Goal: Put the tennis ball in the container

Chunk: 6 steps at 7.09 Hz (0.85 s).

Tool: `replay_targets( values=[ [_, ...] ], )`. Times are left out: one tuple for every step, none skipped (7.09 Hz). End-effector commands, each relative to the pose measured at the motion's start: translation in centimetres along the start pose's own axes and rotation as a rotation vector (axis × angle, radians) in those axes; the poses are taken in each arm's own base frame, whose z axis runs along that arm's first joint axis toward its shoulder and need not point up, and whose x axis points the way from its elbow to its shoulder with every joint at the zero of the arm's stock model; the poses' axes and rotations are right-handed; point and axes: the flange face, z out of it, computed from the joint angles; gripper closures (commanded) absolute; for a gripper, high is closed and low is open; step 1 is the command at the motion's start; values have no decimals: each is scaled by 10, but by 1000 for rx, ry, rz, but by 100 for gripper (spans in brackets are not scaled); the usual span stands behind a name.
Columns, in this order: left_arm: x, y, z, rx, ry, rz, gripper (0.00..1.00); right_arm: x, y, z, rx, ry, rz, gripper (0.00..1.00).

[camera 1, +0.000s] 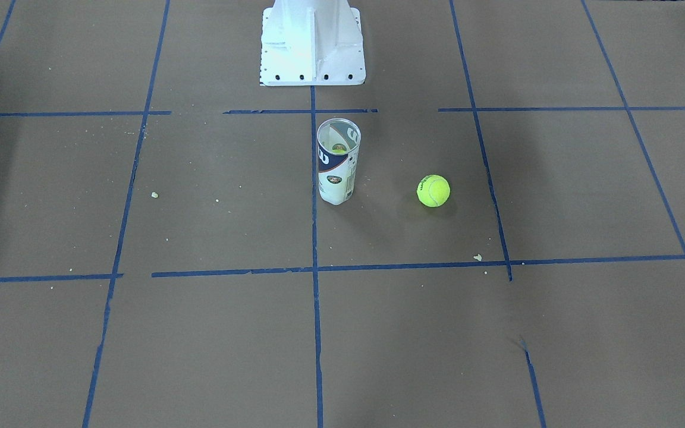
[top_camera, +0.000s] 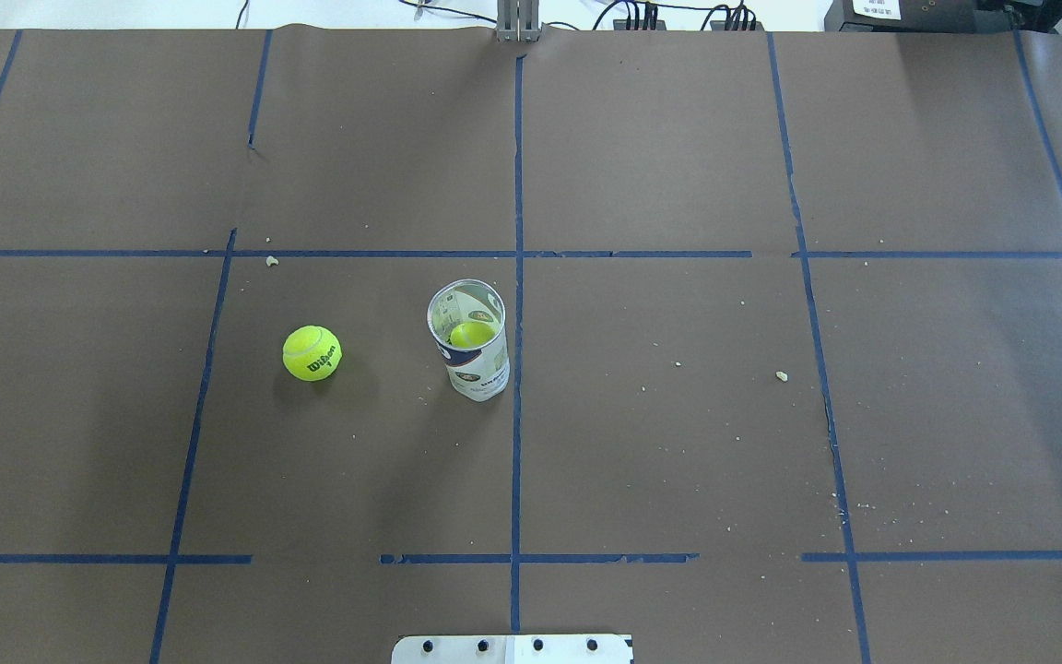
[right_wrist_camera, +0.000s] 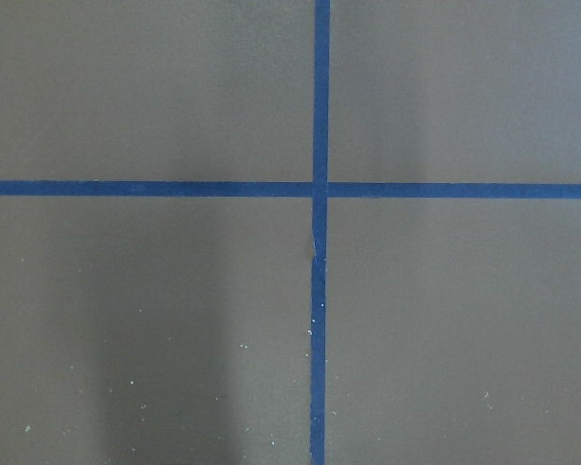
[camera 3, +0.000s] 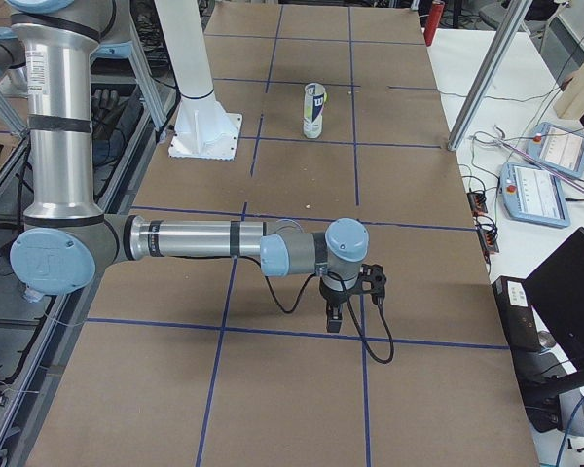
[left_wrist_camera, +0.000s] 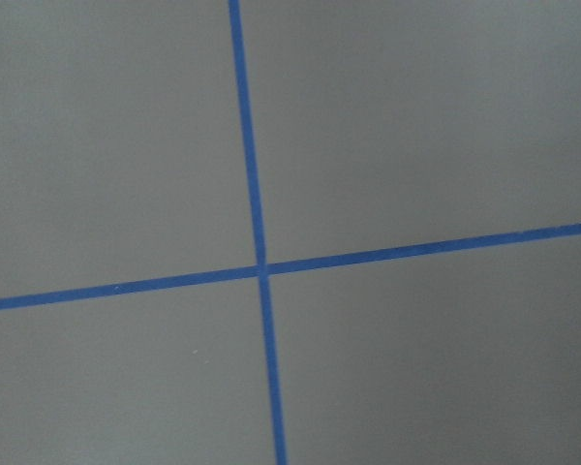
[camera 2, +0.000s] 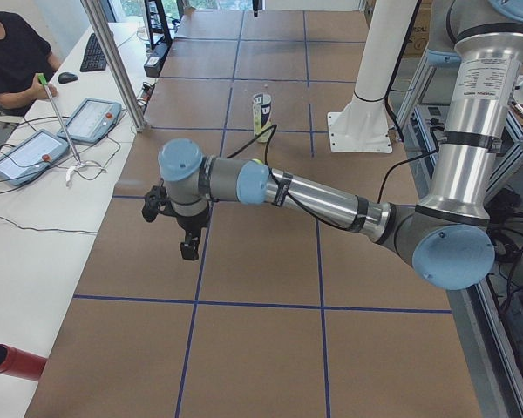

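One tennis ball (top_camera: 312,352) lies loose on the brown-papered tabletop (top_camera: 678,443), on the robot's left of the container (top_camera: 471,343), near it but not touching. Its black printed lettering faces up in the overhead view. The container stands upright with its mouth open, just beside the blue tape line (top_camera: 518,184) that runs down the middle of the tabletop, out in front of the white base (top_camera: 513,648). A second ball (top_camera: 471,334) of the same yellow-green shows inside it through the open top.

Both arms are stretched out low toward opposite ends of the tabletop, well apart from the ball and the can. The left end effector (camera 2: 188,251) hangs pointing down above the paper at the robot's left end; the right end effector (camera 3: 333,319) hangs the same way at the right end. Each shows only in a side view, so whether the fingers are apart or together cannot be told. Neither has anything visible in it. Both wrist cameras show only brown paper and a crossing of blue tape.
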Motion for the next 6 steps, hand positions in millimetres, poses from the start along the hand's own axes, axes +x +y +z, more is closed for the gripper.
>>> replay_targets(
  values=[
    [158,7,-18,11,64,-39,0,0,0,0,0,0,0,0],
    [212,16,-5,-5,93,-40,0,0,0,0,0,0,0,0],
    [253,27,22,-39,127,-37,0,0,0,0,0,0,0,0],
    [290,36,50,20,86,-56,0,0,0,0,0,0,0,0],
    [315,42,74,54,63,-78,0,0,0,0,0,0,0,0],
    [326,30,91,53,71,-61,0,0,0,0,0,0,0,0]
  ],
)
